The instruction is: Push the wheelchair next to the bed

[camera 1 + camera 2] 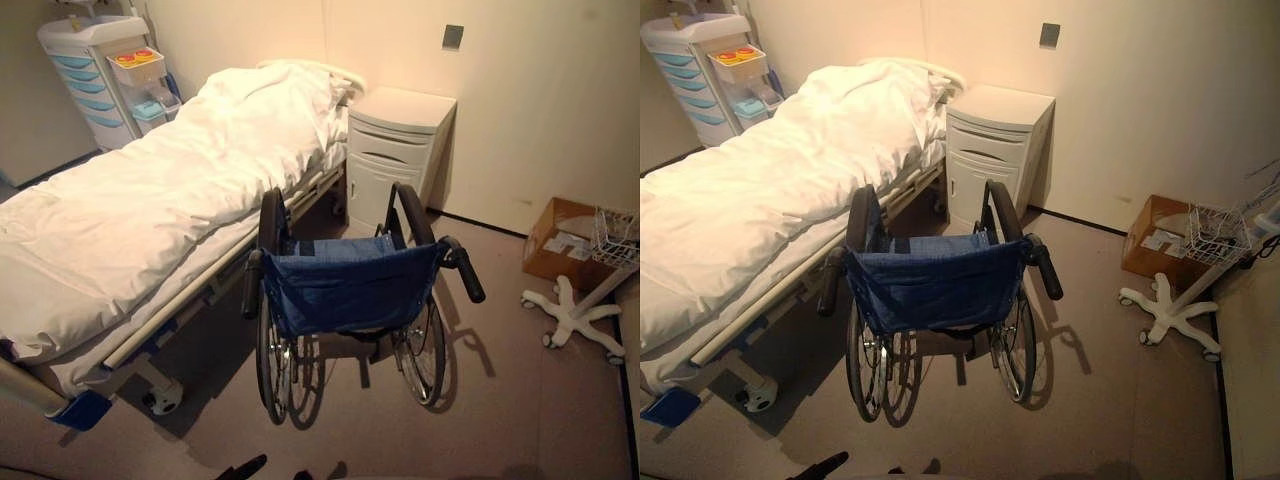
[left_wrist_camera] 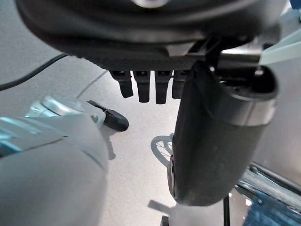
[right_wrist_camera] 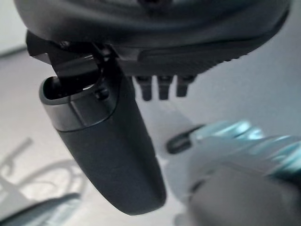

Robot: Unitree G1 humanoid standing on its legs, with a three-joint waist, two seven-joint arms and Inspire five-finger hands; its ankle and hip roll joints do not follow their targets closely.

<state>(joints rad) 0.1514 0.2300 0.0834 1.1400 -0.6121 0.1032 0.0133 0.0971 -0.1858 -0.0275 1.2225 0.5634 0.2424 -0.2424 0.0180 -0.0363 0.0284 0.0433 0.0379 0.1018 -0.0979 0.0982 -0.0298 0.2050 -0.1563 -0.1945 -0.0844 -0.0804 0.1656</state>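
Observation:
The wheelchair (image 1: pixel 345 285) has a blue cloth back and black push handles. It stands on the floor right beside the bed (image 1: pixel 150 200), its left wheel close to the bed's side rail, its front facing the wall. The bed carries a white duvet. My left hand (image 2: pixel 216 141) hangs down over the floor with straight fingers (image 2: pixel 146 87) and holds nothing; a wheelchair wheel (image 2: pixel 162 148) lies past it. My right hand (image 3: pixel 108 146) hangs the same way, fingers (image 3: pixel 162 87) straight and empty. Both hands are apart from the push handles.
A white nightstand (image 1: pixel 395 150) stands against the wall ahead of the wheelchair. A drawer cart (image 1: pixel 100 70) is beyond the bed at the far left. At the right are a cardboard box (image 1: pixel 565 240) and a white star-base stand (image 1: pixel 575 315) with a wire basket.

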